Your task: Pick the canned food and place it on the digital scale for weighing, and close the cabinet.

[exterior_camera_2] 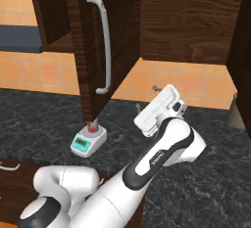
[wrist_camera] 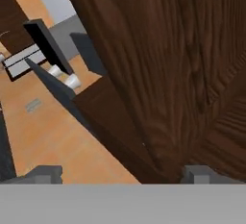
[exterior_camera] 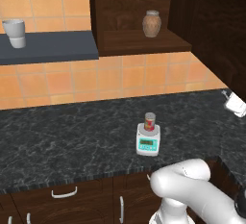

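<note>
While the can (exterior_camera: 150, 121) sits on the scale (exterior_camera: 148, 142) on the counter (exterior_camera: 72, 136), the jaws gape empty, the cabinet (exterior_camera_2: 93, 41) door standing open just beyond them.

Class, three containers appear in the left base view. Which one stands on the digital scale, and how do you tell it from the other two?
The canned food, small with a red label, stands on the digital scale. The brown jar sits in the cabinet; the white cup is on the grey shelf.
</note>
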